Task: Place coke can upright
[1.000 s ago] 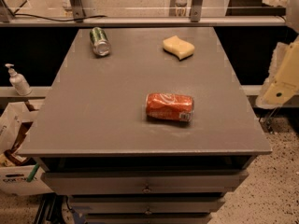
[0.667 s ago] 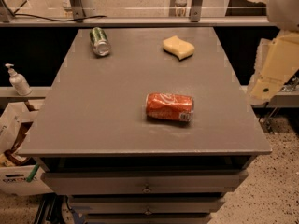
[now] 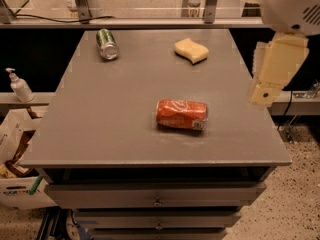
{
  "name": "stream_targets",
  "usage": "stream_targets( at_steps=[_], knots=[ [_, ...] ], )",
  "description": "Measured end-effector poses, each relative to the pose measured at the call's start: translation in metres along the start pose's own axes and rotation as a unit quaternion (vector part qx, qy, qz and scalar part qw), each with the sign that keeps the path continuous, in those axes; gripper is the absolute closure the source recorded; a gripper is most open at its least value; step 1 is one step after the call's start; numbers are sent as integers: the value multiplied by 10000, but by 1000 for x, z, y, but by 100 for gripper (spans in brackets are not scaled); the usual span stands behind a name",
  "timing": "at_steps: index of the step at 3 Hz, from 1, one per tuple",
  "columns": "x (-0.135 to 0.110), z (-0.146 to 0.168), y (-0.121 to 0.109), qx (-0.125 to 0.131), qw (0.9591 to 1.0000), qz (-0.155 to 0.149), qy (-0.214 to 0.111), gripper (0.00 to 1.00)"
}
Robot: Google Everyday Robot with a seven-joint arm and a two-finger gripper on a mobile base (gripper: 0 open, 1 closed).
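The coke can (image 3: pixel 182 114) is red-orange with white lettering. It lies on its side on the grey table (image 3: pixel 110 114), a little right of centre and towards the front edge, with its long axis running left to right. My gripper shows in this view. My arm is visible: a white rounded joint (image 3: pixel 292 6) and a cream gripper (image 3: pixel 274 71) at the right edge, over the table's right side. The arm is well to the right of the can and apart from it.
A green can (image 3: pixel 107 44) lies on its side at the back left of the table. A yellow sponge (image 3: pixel 191 50) lies at the back right. A white pump bottle (image 3: pixel 20 86) and bags stand left of the table. Drawers are below the front edge.
My arm has moved left, further into view over the table's right edge. The coke can, green can and sponge have not moved.
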State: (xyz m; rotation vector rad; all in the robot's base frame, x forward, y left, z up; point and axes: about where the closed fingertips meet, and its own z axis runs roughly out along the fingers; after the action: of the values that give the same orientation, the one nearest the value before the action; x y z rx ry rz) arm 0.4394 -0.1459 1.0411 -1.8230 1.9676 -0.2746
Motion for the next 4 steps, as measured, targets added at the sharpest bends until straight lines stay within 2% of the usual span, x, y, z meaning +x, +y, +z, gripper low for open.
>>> stream_targets(
  at_steps=[1, 2, 3, 4],
  knots=[
    [-29, 26, 2, -189, 9986, -494, 61, 0],
    [-53, 58, 5, -434, 9950, -885, 148, 0],
    [-56, 52, 4, -356, 9952, -905, 125, 0],
    [-66, 57, 5, -397, 9936, -1047, 166, 0]
  ],
)
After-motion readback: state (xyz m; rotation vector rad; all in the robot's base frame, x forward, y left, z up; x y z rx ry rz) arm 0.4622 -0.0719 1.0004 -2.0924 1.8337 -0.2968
